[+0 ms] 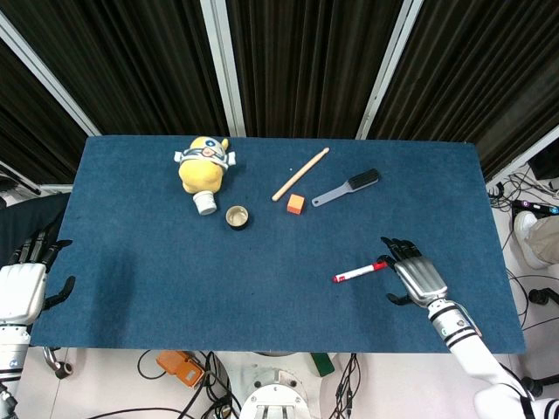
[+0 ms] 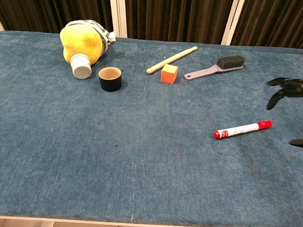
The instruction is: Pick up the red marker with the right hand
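The red marker [image 1: 359, 271] [image 2: 242, 129], white-bodied with a red cap, lies flat on the blue table right of centre. My right hand [image 1: 414, 276] [image 2: 292, 96] hovers just right of the marker's capped end, fingers spread and holding nothing. In the chest view only its dark fingertips show at the right edge. My left hand [image 1: 23, 285] stays off the table's left front corner, fingers apart and empty; the chest view does not show it.
At the back lie a yellow plush toy [image 1: 203, 163], a small black cup [image 1: 237, 216], an orange cube [image 1: 295, 204], a wooden stick [image 1: 300, 174] and a grey brush [image 1: 348, 187]. The blue table [image 1: 175, 288] carries nothing else around the marker.
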